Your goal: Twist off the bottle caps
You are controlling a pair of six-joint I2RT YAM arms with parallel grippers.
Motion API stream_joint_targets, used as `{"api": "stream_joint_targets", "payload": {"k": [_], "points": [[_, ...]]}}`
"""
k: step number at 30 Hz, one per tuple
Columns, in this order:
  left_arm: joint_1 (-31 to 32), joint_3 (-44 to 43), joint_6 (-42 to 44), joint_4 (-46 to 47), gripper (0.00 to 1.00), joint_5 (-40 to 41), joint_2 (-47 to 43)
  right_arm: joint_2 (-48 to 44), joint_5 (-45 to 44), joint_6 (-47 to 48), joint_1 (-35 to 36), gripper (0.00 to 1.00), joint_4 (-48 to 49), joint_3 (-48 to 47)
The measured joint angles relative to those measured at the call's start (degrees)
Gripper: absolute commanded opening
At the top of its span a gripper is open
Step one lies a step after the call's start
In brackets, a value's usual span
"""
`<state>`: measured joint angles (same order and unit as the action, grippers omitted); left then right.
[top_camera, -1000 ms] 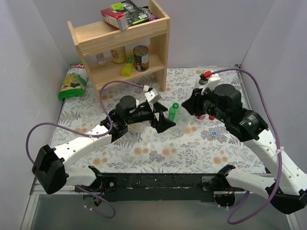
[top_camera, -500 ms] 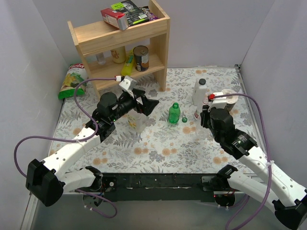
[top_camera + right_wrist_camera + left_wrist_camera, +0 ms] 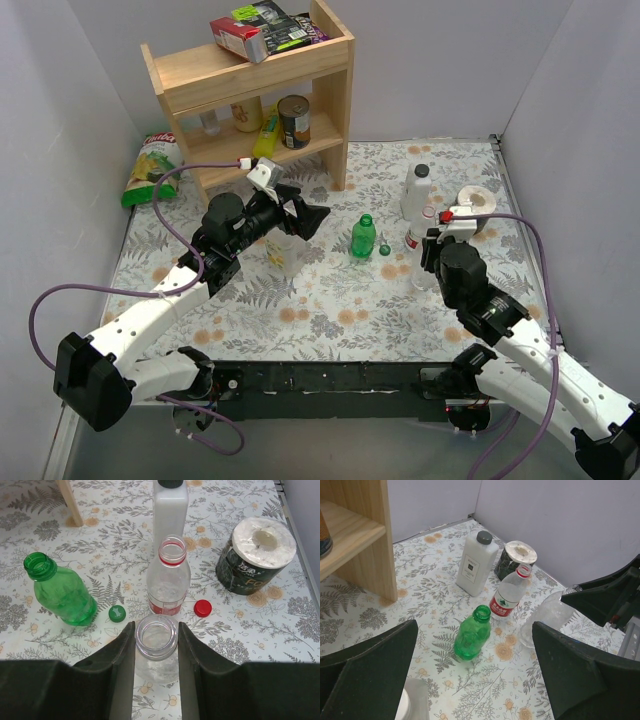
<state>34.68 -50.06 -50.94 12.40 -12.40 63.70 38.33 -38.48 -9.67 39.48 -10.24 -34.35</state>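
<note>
1. The arms have parted. A second ago both hands met by the green bottle (image 3: 363, 236) in the middle of the table (image 3: 330, 310). Now the left hand (image 3: 305, 218) has drawn back toward the shelf (image 3: 250, 70), spread wide and empty.
2. The right hand (image 3: 156, 626) has pulled back toward the near edge. It is clenched on a clear bottle (image 3: 156, 647), which stands just in front of the red-labelled bottle (image 3: 169, 580).
3. The held bottle's neck is open, so I judge its cap is off and the twisting done. Setting it down looks like the next move.
4. Bottles: four. The green, red-labelled and held ones are all open, and a white bottle (image 3: 170, 505) has a dark cap. A clear container (image 3: 283, 252) sits under the left arm, and I cannot make out its top.
5. Loose caps in view: three, a green cap (image 3: 117, 613), a red cap (image 3: 202, 608) and a blue cap. The blue cap seen a second ago is now hidden from above by the right arm, but partly in view from the left hand. No white one shows.
6. Paper roll (image 3: 257, 555): one.
</note>
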Motion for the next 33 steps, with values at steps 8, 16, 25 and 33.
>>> {"api": "stream_joint_targets", "payload": {"k": [8,16,25,33], "points": [[0.00,0.00,0.15,0.00,0.98,0.00,0.00,-1.01,-1.81,-1.95,0.00,0.13,-0.26,1.57],[0.00,0.00,0.17,0.00,0.98,0.00,0.00,-1.01,-2.82,-3.89,0.00,0.77,-1.64,1.53],[0.00,0.00,0.17,-0.42,0.98,-0.09,0.00,-0.76,-2.71,-3.13,0.00,0.81,-5.60,-4.61],[-3.41,-1.46,0.59,-3.45,0.98,-0.35,0.61,3.65,3.96,-0.90,0.02,0.73,-7.06,-16.59]]}}
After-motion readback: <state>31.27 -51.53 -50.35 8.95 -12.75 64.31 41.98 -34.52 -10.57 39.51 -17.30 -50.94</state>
